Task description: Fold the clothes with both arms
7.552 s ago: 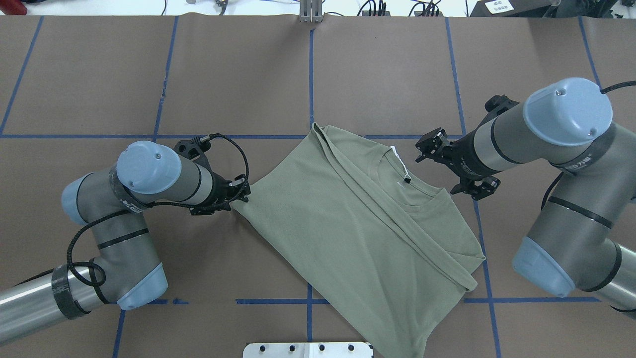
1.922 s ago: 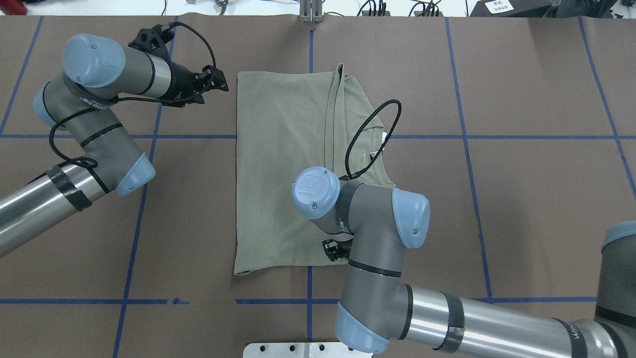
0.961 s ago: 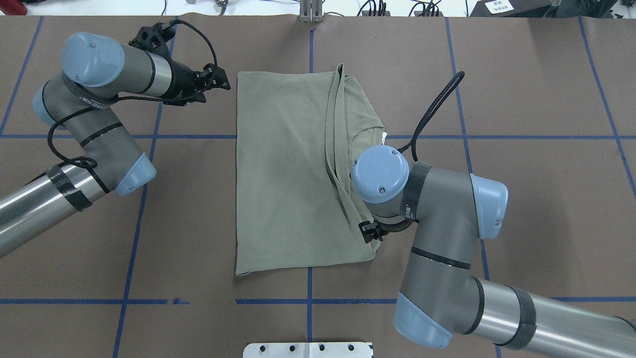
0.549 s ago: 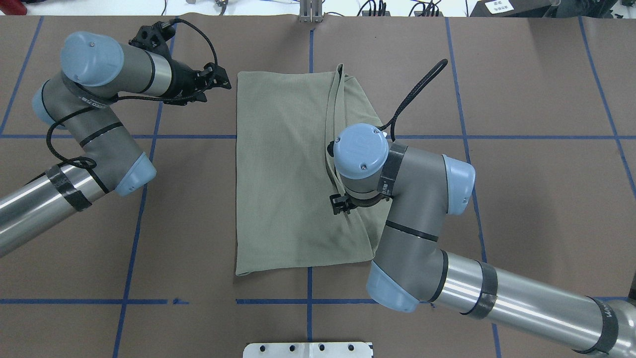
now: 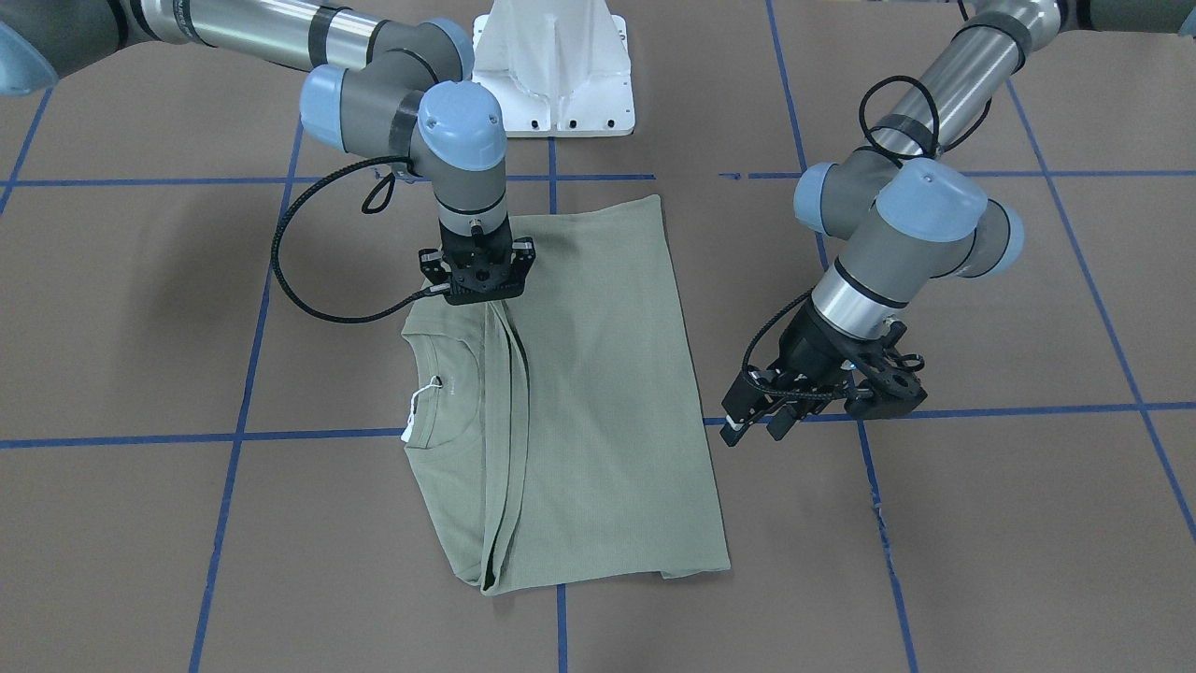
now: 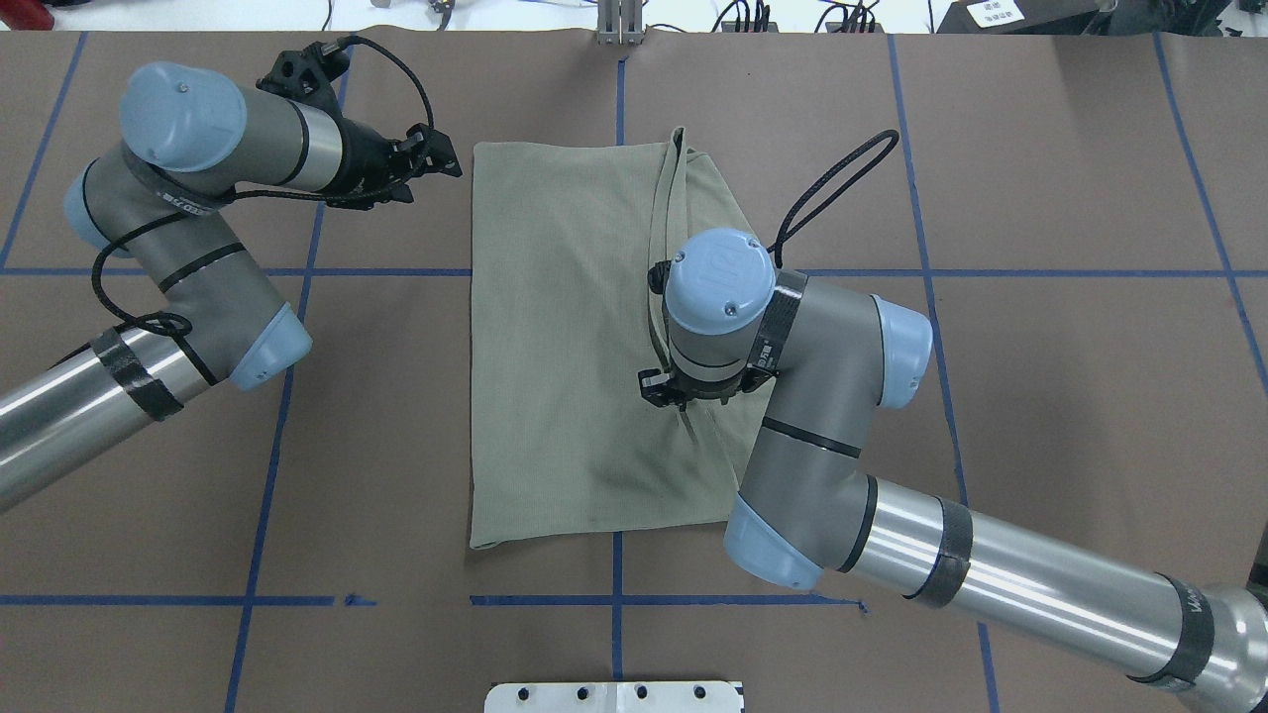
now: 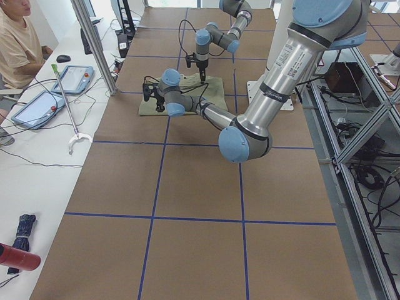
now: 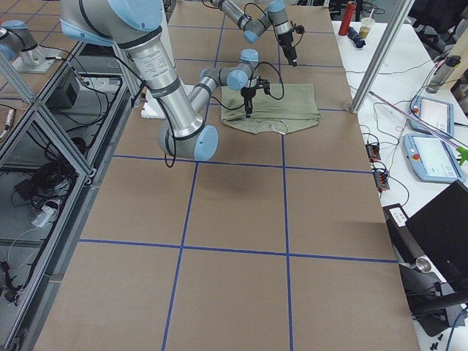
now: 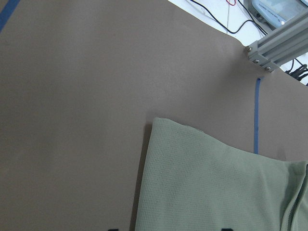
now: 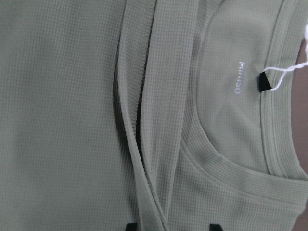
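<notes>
The brown-paper table (image 6: 1090, 396) is carrying the sage shirt (image 6: 555, 347) at its middle, lying as a tall rectangle with 1 sleeve strip (image 10: 154, 120) doubled along it. The right gripper (image 5: 477, 292) is pointing down astride that strip, fingers apart; I judge it should be pinching only the top folded layer before lifting. The left gripper (image 5: 755, 425), fingers also apart, is hovering just beside the shirt's far corner. Blue tape lines (image 6: 619, 99) are gridding the flat paper; an operator (image 7: 15, 37) is sitting by 2 tablets (image 7: 37, 107).
</notes>
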